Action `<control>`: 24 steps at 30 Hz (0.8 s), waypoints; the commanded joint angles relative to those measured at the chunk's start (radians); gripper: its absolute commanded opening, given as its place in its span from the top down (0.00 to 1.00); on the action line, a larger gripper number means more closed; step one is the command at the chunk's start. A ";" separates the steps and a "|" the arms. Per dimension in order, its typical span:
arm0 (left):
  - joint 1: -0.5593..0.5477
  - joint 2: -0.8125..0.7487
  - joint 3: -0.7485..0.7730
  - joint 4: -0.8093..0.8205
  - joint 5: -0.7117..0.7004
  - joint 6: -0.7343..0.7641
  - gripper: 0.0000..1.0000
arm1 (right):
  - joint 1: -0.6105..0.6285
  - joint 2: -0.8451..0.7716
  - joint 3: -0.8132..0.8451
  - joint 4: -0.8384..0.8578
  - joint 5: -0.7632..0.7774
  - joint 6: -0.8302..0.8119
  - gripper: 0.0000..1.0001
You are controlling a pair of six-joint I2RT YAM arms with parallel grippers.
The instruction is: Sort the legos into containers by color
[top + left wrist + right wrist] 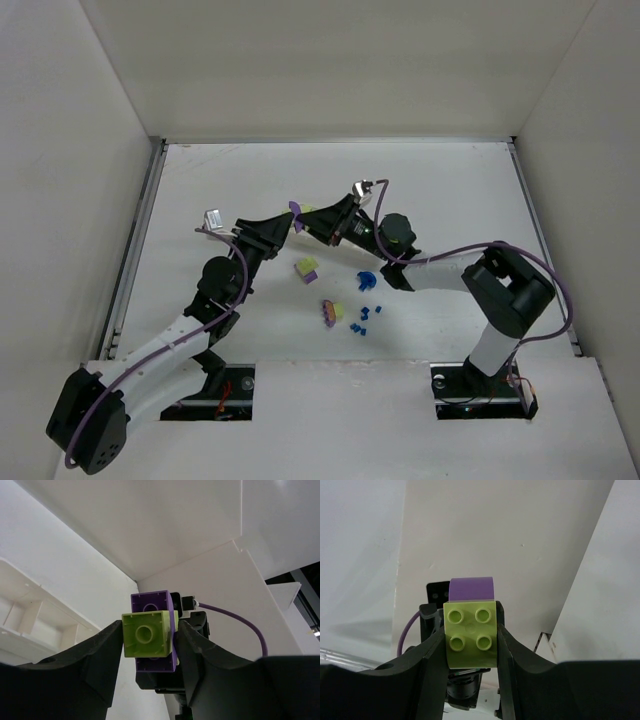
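Brick stack, purple between two yellow-green, is aloft over mid-counter. Left gripper and right gripper each pinch it, meeting head-on from opposite sides. Which brick each clamps is unclear, possibly both yellow-green. The separation axis runs gripper to gripper.

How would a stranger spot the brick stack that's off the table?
Over the middle of the white table, the left gripper and right gripper meet. Between them sits a purple brick with a yellow-green brick on either side; the other stacks lie on the table.
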 commanded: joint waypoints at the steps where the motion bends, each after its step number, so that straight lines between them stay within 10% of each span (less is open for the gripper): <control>1: 0.000 -0.010 -0.005 0.113 -0.017 0.005 0.61 | 0.009 0.001 0.005 0.102 -0.005 0.019 0.70; 10: 0.008 -0.029 -0.005 0.090 -0.017 0.022 0.80 | 0.008 -0.029 -0.038 0.102 0.008 0.005 0.70; 24: 0.031 0.081 0.054 0.016 -0.009 0.123 0.82 | -0.103 -0.123 -0.198 0.114 0.015 -0.062 0.70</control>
